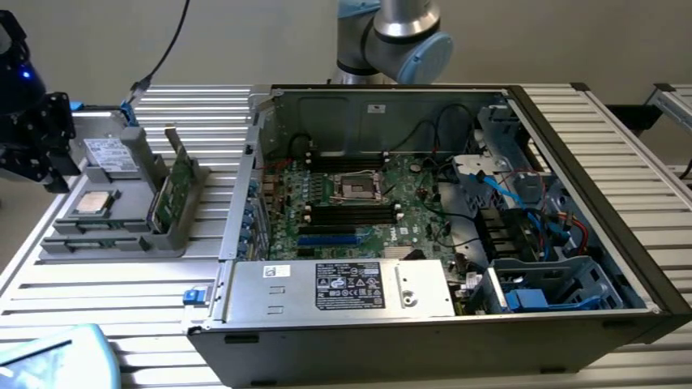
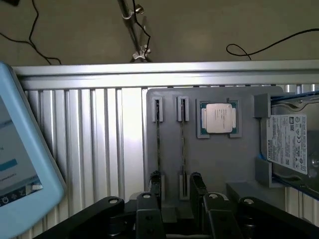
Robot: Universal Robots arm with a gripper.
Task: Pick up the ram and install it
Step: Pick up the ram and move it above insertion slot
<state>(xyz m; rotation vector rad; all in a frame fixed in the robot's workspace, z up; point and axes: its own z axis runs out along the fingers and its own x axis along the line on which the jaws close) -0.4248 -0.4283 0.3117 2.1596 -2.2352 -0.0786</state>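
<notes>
The ram shows edge-on in the wrist view as two thin dark sticks, one [image 2: 158,144] and another [image 2: 182,147], standing in the clipped slots of a grey holder [image 2: 219,164]. My gripper [image 2: 175,188] hangs above the near end of these slots. It is open, its black fingers [image 2: 155,185] standing on either side of the second stick without touching it. In the exterior view the gripper [image 1: 49,166] is at the exterior view's left, over the grey holder [image 1: 108,243]. The open computer case [image 1: 433,211] holds the motherboard with its long memory slots [image 1: 346,212].
A square silver processor [image 2: 218,118] and a hard drive [image 2: 289,144] sit in the holder beside the slots. A tall green card stands upright in the holder near the case wall. A light-blue tablet [image 2: 20,164] lies on the ribbed table. Cables fill the case's right side.
</notes>
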